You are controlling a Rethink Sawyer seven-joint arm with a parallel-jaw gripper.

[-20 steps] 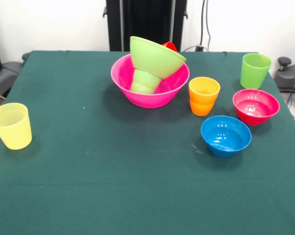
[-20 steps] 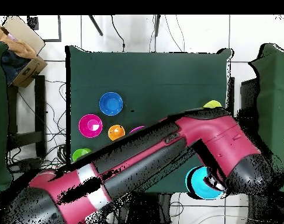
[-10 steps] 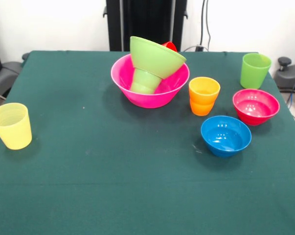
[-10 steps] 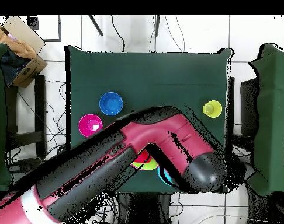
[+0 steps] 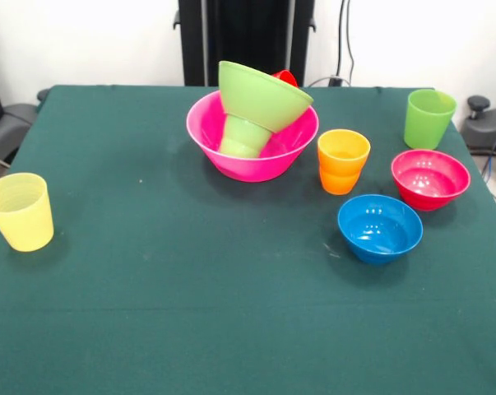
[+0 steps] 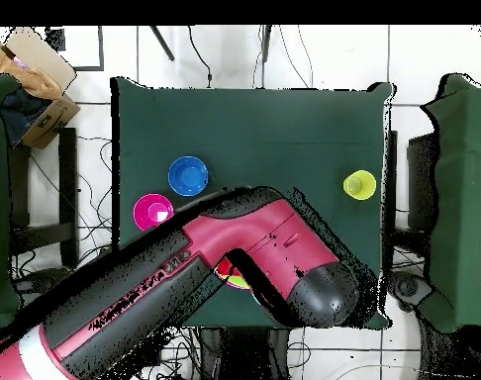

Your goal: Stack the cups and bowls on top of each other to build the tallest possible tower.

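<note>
The large pink bowl stands on the green worktop and serves as the landmark here. Inside it a small green cup sits upside down, and a lime green bowl rests tilted on top of that cup, its opening facing away from the front camera. Only a sliver of the red cup peeks out behind the lime bowl's rim, so the tower leans rather than standing straight. Just to the right of the pink bowl in the front view is the orange cup, upright. Farther right of it sits the magenta bowl, with the taller lime green cup behind that bowl and the darker blue bowl in front of it. The pale yellow cup stands well apart, far to the left of the pink bowl near the worktop's edge. In the overhead view the red and black arm crosses over the pink bowl's area and hides most of it; the tool itself does not show in either view, so its state cannot be told.
</note>
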